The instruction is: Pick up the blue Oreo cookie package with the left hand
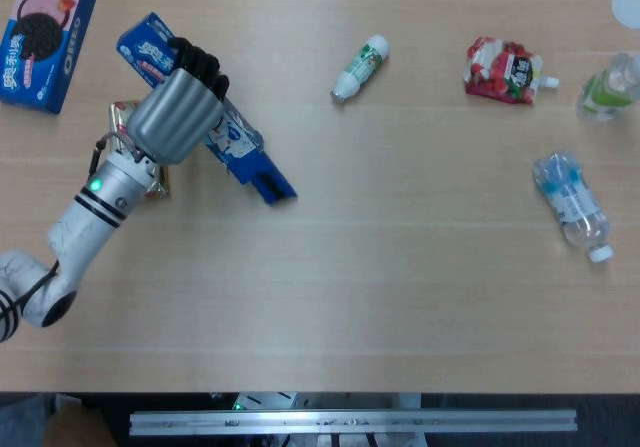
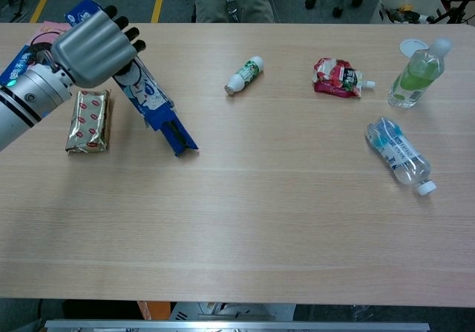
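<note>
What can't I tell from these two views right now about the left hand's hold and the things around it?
- Left hand: its back covers where the fingers meet the blue package in both views, so contact points are hidden.
- Right hand: in neither view.
- Oreo box: in the chest view mostly hidden behind the left hand and cut by the edge.
- Gold snack pack: partly covered by the wrist in the head view.

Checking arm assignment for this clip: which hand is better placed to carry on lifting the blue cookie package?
Left. The left hand already grips the blue cookie package, tilted above the table. No right hand shows in either view.
</note>
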